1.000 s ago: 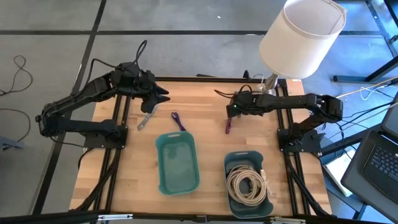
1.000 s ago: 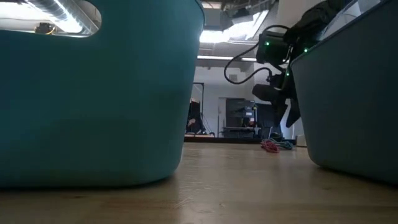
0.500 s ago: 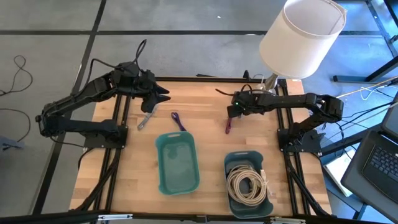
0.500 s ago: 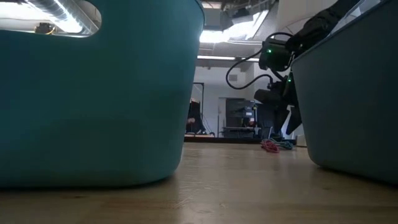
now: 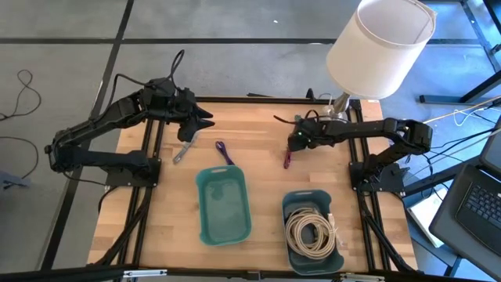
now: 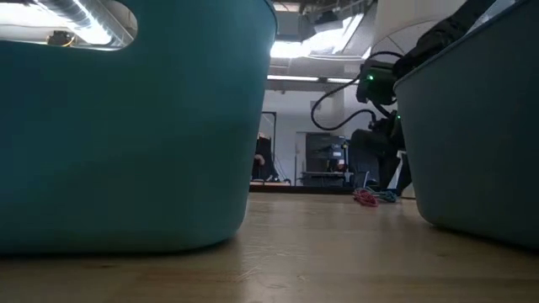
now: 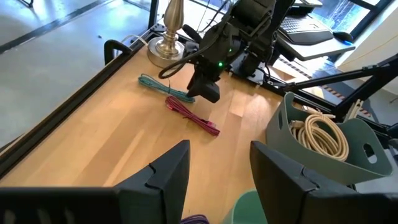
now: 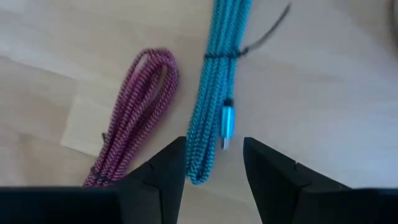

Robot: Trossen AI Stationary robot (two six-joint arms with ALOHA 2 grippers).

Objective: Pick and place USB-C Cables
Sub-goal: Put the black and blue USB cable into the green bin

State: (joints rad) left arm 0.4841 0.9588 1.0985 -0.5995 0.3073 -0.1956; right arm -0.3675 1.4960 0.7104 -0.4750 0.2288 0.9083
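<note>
A teal lead (image 8: 214,93) and a magenta lead (image 8: 134,124) lie folded side by side on the wooden table at the far right. My right gripper (image 8: 214,158) hangs open just above them, pointing steeply down, one finger on either side of the teal lead's near end without touching it. In the high view the gripper (image 5: 295,142) hides the teal lead, and the magenta lead (image 5: 288,159) shows below it. A purple lead (image 5: 225,153) and a grey lead (image 5: 182,153) lie at the far left below my open left gripper (image 7: 217,180). Cream-white coils (image 5: 311,231) fill the right teal tray (image 5: 291,205).
An empty teal tray (image 5: 223,205) sits at the table's middle, left of the filled one. A lamp with a white shade (image 5: 380,47) and a brass foot (image 7: 171,37) stands at the far right edge, close behind my right gripper. Bare wood lies between the arms.
My right gripper has sunk toward the teal lead and tipped further downward, its fingers as wide apart as before. The leads have kept their places.
</note>
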